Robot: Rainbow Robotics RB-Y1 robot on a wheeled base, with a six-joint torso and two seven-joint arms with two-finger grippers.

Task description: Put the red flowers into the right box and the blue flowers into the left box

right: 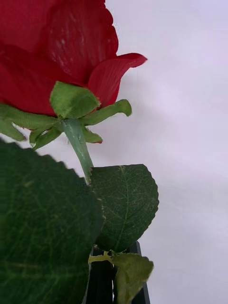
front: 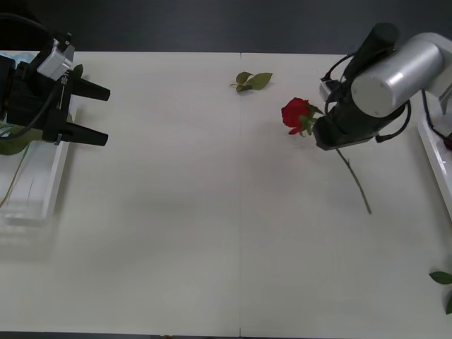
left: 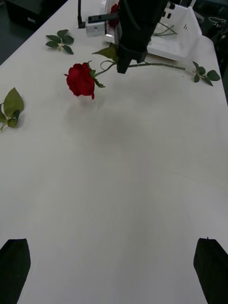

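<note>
White table (front: 212,247): broad bare centre. Right gripper (front: 326,134) clamps one red rose (front: 296,113) by its stem, head lifted right of centre. Left gripper (front: 99,113), fingers spread wide, hangs above left box (front: 39,194) at table's left edge. Right box (front: 438,166) at right edge.

The left hand (left: 113,266) has its two black fingers (left: 14,263) wide apart, with nothing between them, above the bare white surface (left: 123,180). Farther off, the right hand (left: 124,61) grips the stem of a red flower (left: 80,80), so the red head hangs above the surface. Behind it is the right box (left: 178,40). Loose leaf sprigs (left: 60,40) lie on the surface at several places.
</note>
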